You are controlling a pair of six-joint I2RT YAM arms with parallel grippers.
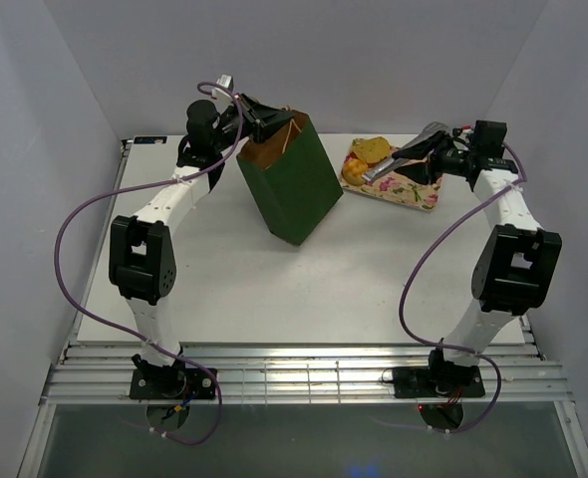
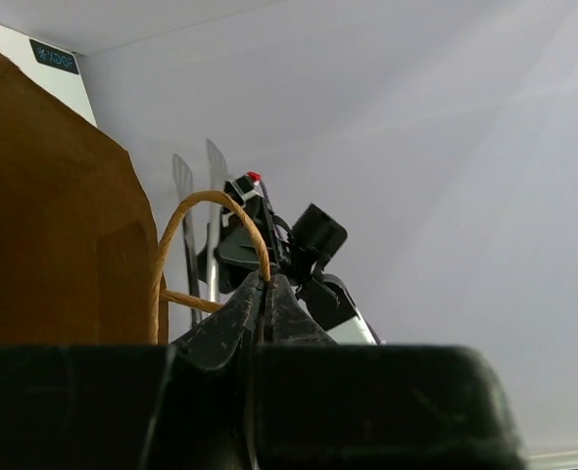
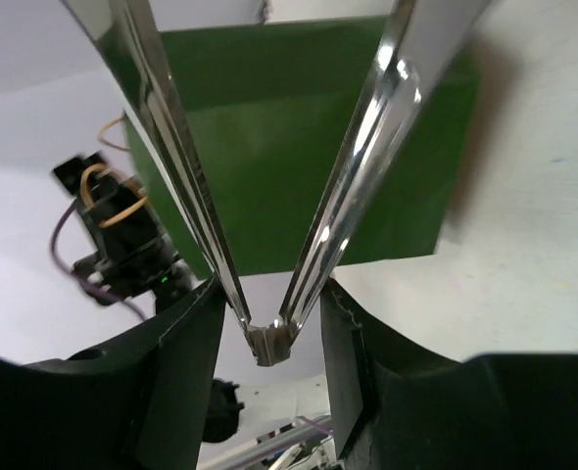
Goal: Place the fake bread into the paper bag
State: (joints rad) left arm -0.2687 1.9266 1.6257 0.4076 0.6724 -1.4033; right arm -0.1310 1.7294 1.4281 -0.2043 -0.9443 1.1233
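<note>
The dark green paper bag [image 1: 292, 184] stands tilted at the table's middle back, its brown inside [image 2: 44, 235] showing. My left gripper [image 1: 264, 118] is shut on one tan loop handle [image 2: 216, 201] at the bag's top. Golden-brown fake bread pieces [image 1: 370, 149] lie on a floral tray [image 1: 419, 194] to the right of the bag. My right gripper [image 1: 436, 149] is part open around metal tongs [image 1: 394, 165], whose tips reach over the tray beside a bun [image 1: 354, 172]. In the right wrist view the tongs' two arms [image 3: 176, 147] spread toward the green bag [image 3: 299, 127], with nothing between them.
White walls close the table at the back and sides. The right arm and tongs [image 2: 196, 225] show beyond the bag in the left wrist view. The left arm [image 3: 122, 235] with the handle shows left of the bag in the right wrist view.
</note>
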